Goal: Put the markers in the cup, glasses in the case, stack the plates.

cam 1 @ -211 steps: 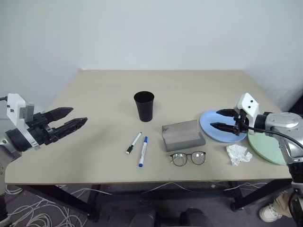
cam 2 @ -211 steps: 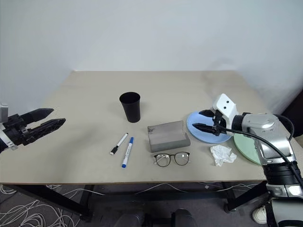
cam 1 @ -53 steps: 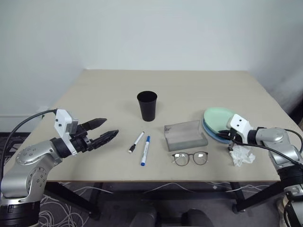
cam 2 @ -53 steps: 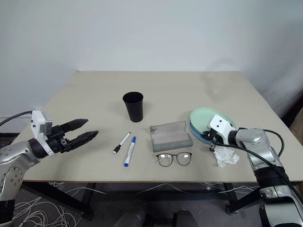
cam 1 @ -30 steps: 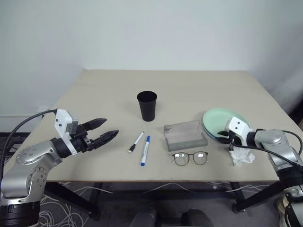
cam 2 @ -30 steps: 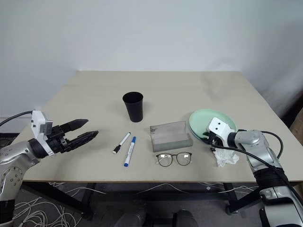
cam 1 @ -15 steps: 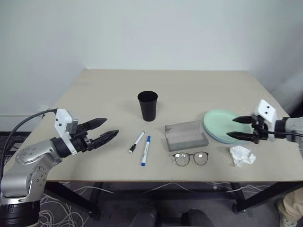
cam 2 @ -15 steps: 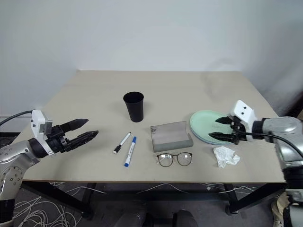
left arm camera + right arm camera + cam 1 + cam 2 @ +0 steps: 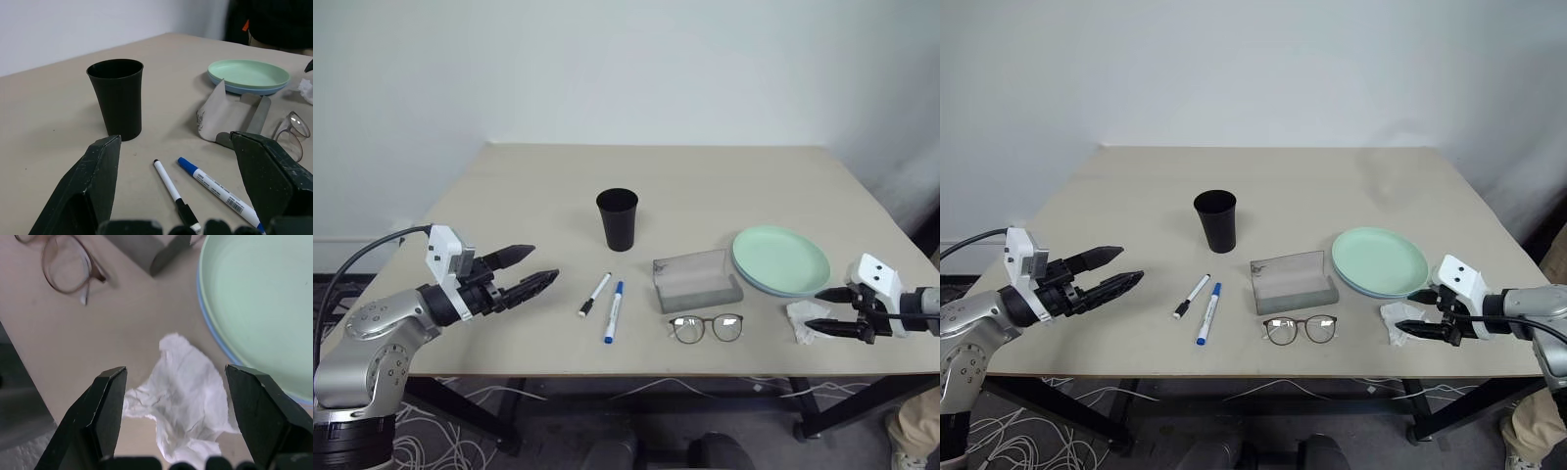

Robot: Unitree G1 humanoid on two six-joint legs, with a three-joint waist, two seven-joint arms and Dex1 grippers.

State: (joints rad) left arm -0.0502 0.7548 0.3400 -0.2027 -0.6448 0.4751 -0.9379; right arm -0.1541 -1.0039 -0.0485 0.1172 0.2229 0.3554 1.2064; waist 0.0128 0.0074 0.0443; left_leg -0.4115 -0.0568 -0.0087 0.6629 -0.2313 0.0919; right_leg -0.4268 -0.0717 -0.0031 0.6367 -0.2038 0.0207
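Observation:
The mint green plate (image 9: 781, 259) lies on top of the light blue plate (image 9: 211, 330), whose rim peeks out beneath it, at the table's right. My right gripper (image 9: 813, 310) stands open and empty by the front right edge, just off the plates. The black cup (image 9: 617, 218) stands upright mid-table. In front of it lie the black-capped marker (image 9: 592, 295) and the blue-capped marker (image 9: 612, 312). The grey case (image 9: 695, 281) sits open, with the glasses (image 9: 705, 327) flat in front of it. My left gripper (image 9: 545, 263) hovers open left of the markers.
A crumpled white tissue (image 9: 181, 396) lies between the right gripper's fingers, in front of the plates. The table's front edge (image 9: 607, 374) runs close to the glasses and tissue. Behind the cup the tabletop is bare.
My right gripper opened, released the green plate onto the blue one, and drew back toward the front right edge over the tissue. The left arm moved in toward the markers, then stayed still.

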